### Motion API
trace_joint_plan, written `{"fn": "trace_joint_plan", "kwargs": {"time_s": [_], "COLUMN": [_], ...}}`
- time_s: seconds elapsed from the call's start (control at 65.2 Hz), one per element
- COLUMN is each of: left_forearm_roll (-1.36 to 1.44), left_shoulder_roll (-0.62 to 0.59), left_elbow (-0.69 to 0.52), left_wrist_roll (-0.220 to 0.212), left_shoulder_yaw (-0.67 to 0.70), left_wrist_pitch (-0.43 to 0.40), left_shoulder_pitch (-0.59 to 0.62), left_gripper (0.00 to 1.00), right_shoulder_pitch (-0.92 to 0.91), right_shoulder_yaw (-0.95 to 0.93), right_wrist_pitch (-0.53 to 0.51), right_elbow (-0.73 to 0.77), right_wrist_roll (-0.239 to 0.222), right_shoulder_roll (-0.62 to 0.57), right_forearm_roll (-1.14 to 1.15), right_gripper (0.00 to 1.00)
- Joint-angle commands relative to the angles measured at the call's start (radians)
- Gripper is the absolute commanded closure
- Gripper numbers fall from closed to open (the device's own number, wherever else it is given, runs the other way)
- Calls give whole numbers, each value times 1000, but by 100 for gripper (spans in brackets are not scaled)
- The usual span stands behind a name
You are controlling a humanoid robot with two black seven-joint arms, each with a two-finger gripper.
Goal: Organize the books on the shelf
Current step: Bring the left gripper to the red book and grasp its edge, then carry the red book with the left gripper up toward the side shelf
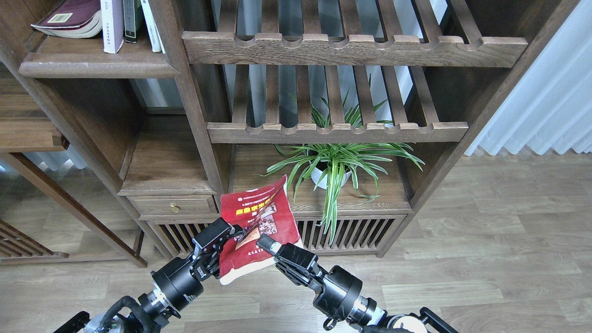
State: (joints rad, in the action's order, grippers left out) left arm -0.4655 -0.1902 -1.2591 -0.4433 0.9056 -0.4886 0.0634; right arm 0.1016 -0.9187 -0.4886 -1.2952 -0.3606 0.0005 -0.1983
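The red book (259, 231) hangs tilted in mid-air before the bookcase's lower grille, its cover bowed. The left gripper (231, 231) clamps its edge from eight o'clock; the right gripper (264, 243) touches the cover from four o'clock, though I cannot tell whether its fingers are apart. The left forearm angles up toward two o'clock, the right toward ten o'clock. The maroon book (69, 18) lies on the shelf (92, 64) at eleven o'clock.

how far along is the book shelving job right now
Not done yet: a maroon book lies flat and other books stand on the upper-left shelf. In hand: the red book is gripped between the left gripper and right gripper, well below that shelf. Left: lifting the red book up and placing it there.
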Motion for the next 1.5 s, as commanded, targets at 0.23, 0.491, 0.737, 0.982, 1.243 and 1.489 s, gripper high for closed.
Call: {"fn": "trace_joint_plan", "kwargs": {"time_s": [0.23,0.491,0.737,0.982,1.243,1.489], "left_forearm_roll": [-2,11,22,54,67,243], "left_shoulder_roll": [-121,-322,-517,-664,-758,-765], "left_elbow": [-14,-69,-115,-117,-79,-14], "left_wrist_roll": [46,40,32,34,31,-45], "left_shoulder_yaw": [61,194,421,573,578,503], "left_wrist_pitch": [0,0,0,0,0,0], "left_shoulder_pitch": [-53,-50,4,81,260,530], "left_gripper": [93,94,93,93,93,93], "right_shoulder_pitch": [-8,-23,-22,-22,-20,-20], "right_shoulder_yaw": [-46,-49,-48,-48,-48,-48], "right_wrist_pitch": [0,0,0,0,0,0], "right_elbow": [48,71,82,83,82,82], "right_wrist_roll": [14,14,15,15,15,17], "right_shoulder_roll": [-1,-1,-1,-1,-1,-1], "right_forearm_roll": [-3,76,82,83,83,83], "right_gripper": [88,18,15,15,15,15]}}
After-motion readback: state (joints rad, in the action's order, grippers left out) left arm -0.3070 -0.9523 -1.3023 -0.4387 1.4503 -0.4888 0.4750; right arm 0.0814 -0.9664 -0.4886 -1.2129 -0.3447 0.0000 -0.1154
